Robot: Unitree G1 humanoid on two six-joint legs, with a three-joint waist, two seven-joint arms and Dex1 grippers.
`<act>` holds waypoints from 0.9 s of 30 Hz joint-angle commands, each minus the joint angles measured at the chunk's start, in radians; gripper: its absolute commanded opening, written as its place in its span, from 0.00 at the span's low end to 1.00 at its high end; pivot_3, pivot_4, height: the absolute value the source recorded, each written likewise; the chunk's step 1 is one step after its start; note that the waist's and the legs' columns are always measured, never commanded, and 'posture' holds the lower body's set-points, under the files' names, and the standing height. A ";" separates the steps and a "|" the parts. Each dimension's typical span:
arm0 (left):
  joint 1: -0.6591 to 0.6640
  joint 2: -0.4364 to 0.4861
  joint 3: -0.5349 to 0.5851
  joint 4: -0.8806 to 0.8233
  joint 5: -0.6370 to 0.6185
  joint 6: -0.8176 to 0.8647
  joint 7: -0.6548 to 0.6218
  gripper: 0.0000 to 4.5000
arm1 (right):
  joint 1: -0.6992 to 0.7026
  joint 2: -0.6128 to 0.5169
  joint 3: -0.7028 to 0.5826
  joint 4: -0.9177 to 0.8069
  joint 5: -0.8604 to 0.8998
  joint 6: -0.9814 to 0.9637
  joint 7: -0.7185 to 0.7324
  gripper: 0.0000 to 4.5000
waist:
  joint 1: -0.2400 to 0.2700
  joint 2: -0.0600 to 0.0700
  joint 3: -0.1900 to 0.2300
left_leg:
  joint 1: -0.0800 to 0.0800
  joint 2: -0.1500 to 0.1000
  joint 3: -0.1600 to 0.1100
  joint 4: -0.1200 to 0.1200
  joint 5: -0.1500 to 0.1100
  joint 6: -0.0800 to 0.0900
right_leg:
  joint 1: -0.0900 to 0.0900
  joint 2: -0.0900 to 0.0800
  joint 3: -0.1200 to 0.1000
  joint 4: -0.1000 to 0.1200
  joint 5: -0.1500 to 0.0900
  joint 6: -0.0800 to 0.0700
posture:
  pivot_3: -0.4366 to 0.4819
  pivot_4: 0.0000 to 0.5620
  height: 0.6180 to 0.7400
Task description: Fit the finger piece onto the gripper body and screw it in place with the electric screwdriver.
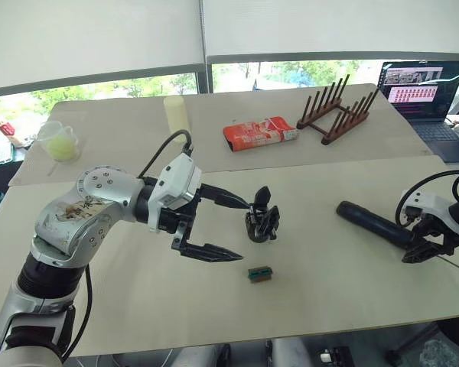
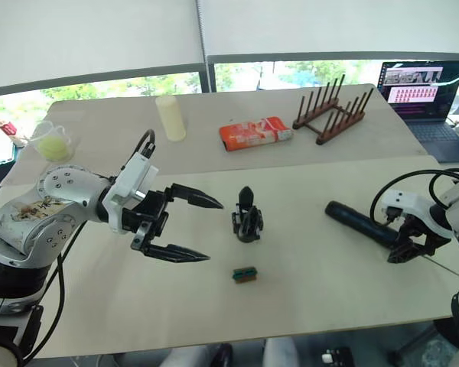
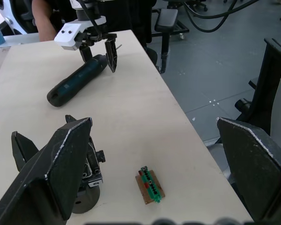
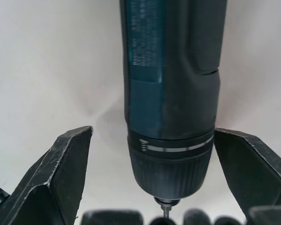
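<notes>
The gripper body [image 2: 246, 217] is standing near the middle of the table [image 2: 314, 298], with the small green block [image 2: 245, 274] lying before it, toward the front edge. The electric screwdriver [image 2: 359, 223] is lying to the right, near the right edge.

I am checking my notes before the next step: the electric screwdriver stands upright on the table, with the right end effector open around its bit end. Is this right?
Not fully. The electric screwdriver lies flat on the table, not upright, as the right eye view shows. The rest holds: the right end effector is open around its bit end, without clamping it.
</notes>
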 commanded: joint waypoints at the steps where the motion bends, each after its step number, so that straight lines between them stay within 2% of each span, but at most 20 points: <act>1: -0.003 0.008 0.003 -0.026 0.010 -0.029 -0.007 1.00 | -0.003 0.022 -0.010 0.019 -0.025 -0.039 -0.015 0.99 | 0.000 0.000 0.000 | 0.000 0.000 0.000 0.000 0.000 0.000 | 0.000 0.000 0.000 0.000 0.000 0.000 | 0.48 0.27 1.00; 7: -0.008 0.012 -0.002 -0.013 0.018 -0.041 -0.018 1.00 | -0.038 0.056 -0.027 0.058 -0.046 -0.053 -0.025 0.99 | -0.007 -0.004 0.000 | 0.001 0.000 0.000 0.000 0.000 0.000 | 0.001 0.001 0.000 0.000 0.000 0.000 | 0.48 0.27 1.00; 8: -0.010 0.010 -0.003 -0.009 0.022 -0.043 -0.021 1.00 | -0.046 0.061 -0.028 0.070 -0.050 -0.059 -0.029 0.87 | -0.009 -0.004 0.000 | 0.001 0.000 0.000 0.000 0.000 0.000 | 0.001 0.001 0.000 0.000 0.000 0.000 | 0.48 0.27 1.00; 14: -0.017 0.004 -0.008 0.002 0.033 -0.053 -0.028 1.00 | -0.059 0.073 -0.041 0.105 -0.061 -0.080 -0.042 0.44 | -0.015 -0.004 0.000 | 0.001 0.001 0.000 -0.001 0.000 -0.001 | 0.000 0.001 0.000 0.000 0.000 0.000 | 0.48 0.27 1.00; 23: -0.012 0.003 -0.013 0.010 0.047 -0.062 -0.042 1.00 | -0.034 0.059 -0.077 0.116 -0.057 -0.145 -0.056 0.42 | -0.019 -0.004 0.000 | 0.001 0.001 0.000 -0.001 0.000 -0.001 | 0.000 0.001 0.000 0.000 0.000 0.000 | 0.48 0.27 1.00; 27: 0.019 0.010 -0.022 0.024 0.066 -0.080 -0.051 1.00 | -0.016 0.026 -0.176 0.089 0.018 -0.223 -0.085 0.42 | -0.019 -0.004 0.000 | 0.001 0.001 0.000 -0.001 0.000 -0.001 | 0.000 0.001 0.000 0.000 0.000 0.000 | 0.48 0.27 1.00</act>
